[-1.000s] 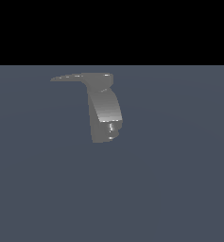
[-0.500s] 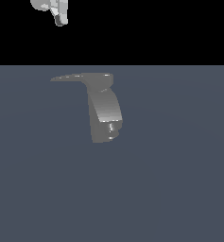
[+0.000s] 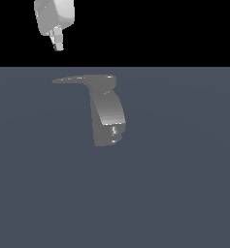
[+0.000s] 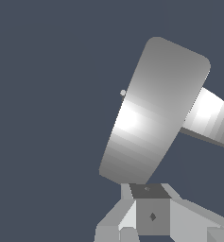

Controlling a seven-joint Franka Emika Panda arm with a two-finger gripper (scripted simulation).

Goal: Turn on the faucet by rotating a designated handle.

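Exterior view showed the tool (image 3: 58, 44), aperture impossible to judge, well above the handle (image 3: 73, 80); it should descend beside the tip, then push sideways.

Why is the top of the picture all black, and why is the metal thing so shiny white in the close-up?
In the exterior view, the black band is unlit background behind the gripper; the faucet shows only a soft highlight. In the wrist view, strong glare whitens its curved surface; nothing looks blurred.
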